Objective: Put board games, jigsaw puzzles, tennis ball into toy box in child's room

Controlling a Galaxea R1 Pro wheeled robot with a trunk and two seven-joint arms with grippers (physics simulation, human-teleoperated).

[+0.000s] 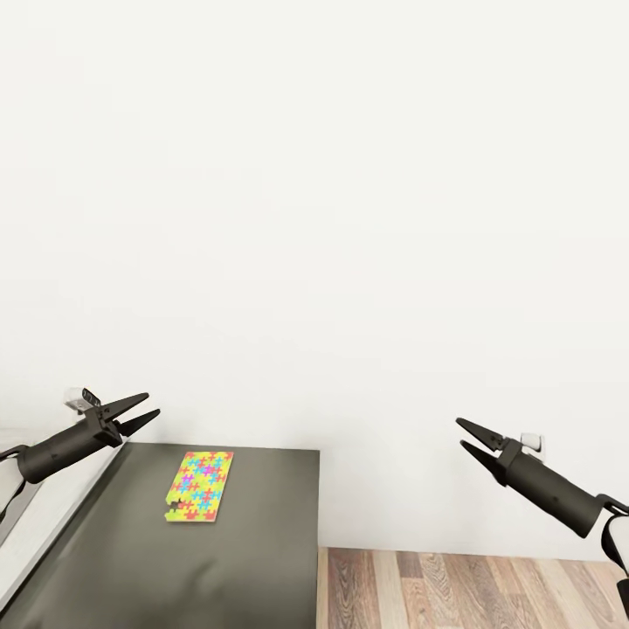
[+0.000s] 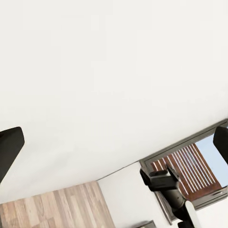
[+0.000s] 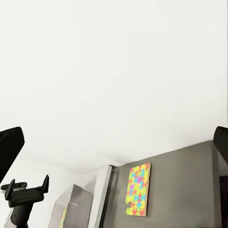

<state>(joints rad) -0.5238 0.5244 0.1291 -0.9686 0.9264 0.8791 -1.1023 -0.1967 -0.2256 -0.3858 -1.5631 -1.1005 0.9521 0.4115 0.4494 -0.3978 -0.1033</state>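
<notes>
A flat jigsaw puzzle box (image 1: 200,486) patterned in yellow, pink, green and blue is lying on the dark grey cabinet top (image 1: 253,542), left of centre. The black left gripper (image 1: 147,411) and black right gripper (image 1: 464,436) are hovering apart, jaws slightly parted, holding nothing.

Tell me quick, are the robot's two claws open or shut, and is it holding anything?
Left gripper: open, holding nothing.
Right gripper: open, holding nothing.
</notes>
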